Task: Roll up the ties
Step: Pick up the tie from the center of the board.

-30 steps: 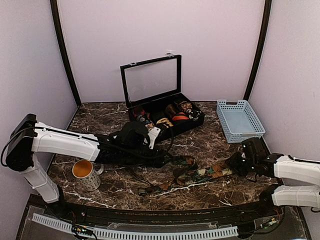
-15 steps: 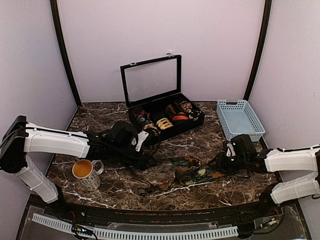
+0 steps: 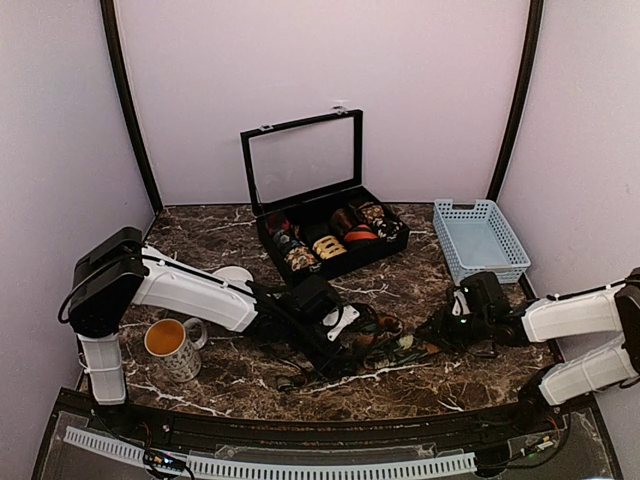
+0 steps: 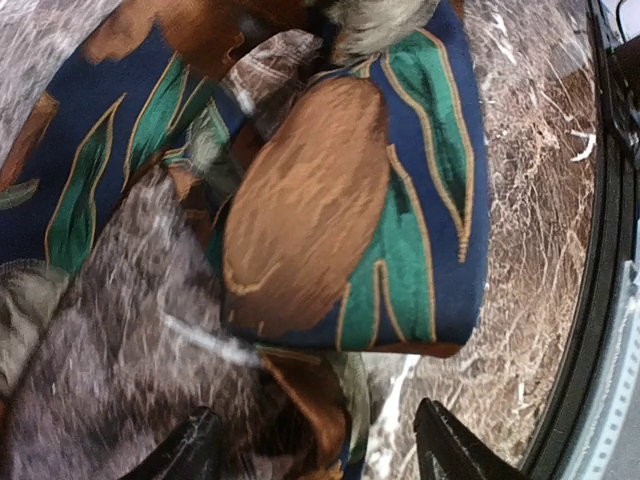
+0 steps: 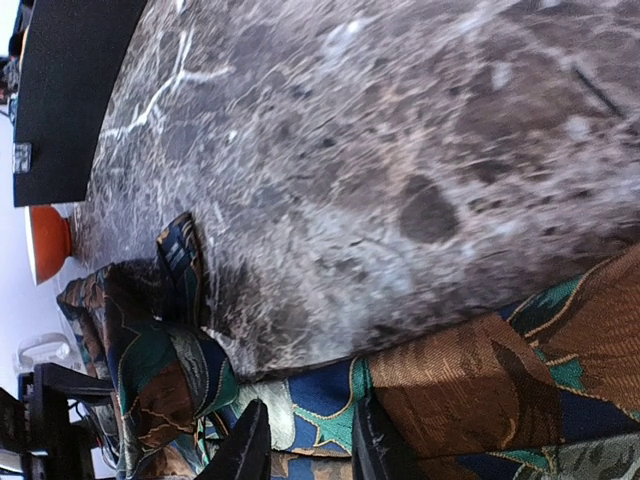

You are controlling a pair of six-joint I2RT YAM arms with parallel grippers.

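The tie (image 3: 400, 347) lies crumpled on the marble tabletop (image 3: 200, 240), lower middle of the overhead frame, between the two arms. The left tool (image 4: 320, 455) stands wide, a folded end of the tie just ahead of its fingers. The right tool (image 5: 305, 445) is narrow, with fabric showing in the gap; whether it pinches the tie I cannot tell. An open black case (image 3: 340, 262) sits upper middle, a blue basket (image 3: 480, 240) at right, a mug (image 3: 172, 348) lower left.
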